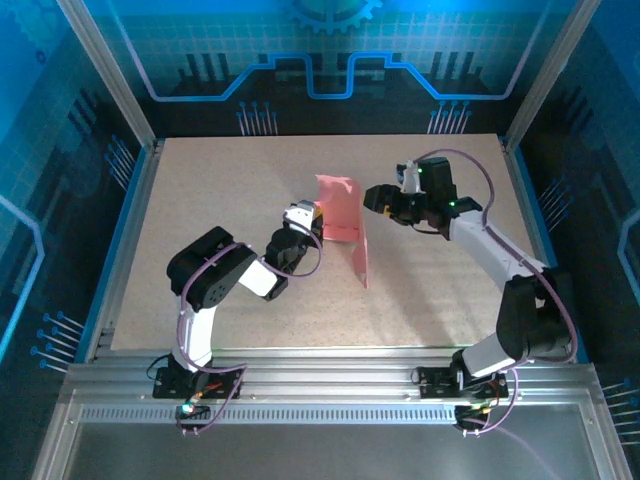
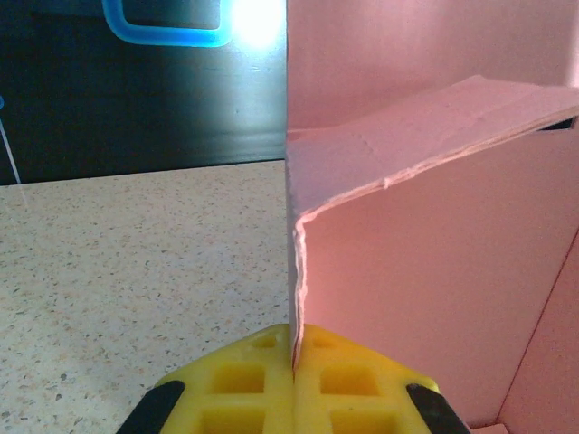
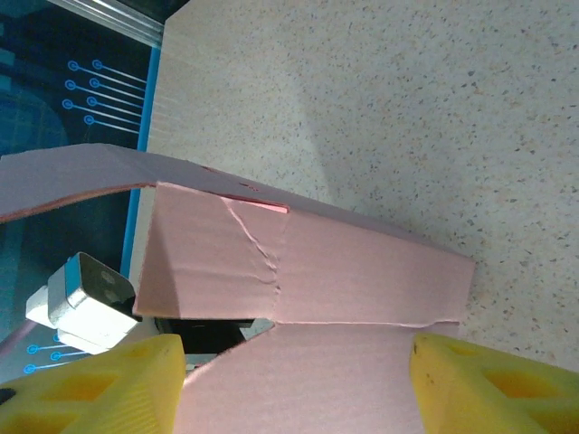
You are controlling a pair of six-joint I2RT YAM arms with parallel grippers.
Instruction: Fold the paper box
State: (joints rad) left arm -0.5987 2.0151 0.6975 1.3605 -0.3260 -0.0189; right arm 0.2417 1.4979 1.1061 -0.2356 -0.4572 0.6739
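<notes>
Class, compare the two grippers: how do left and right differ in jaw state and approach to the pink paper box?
The left gripper is shut, pinching an edge of the paper box; the right gripper stands open, fingers just short of the box. The left meets the box from its left, the right nears it from its right. Both have yellow fingers.

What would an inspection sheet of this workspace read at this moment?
Surface: speckled beige table, no stains seen.
Job's things: pink paper box, partly folded, panels standing up.
Clutter: nothing seen.
Grippers: left gripper shut on a box edge; right gripper open, fingers just short of the box.
Cables: purple cables looped along both arms.
Surroundings: blue-lit walls, metal frame.
</notes>
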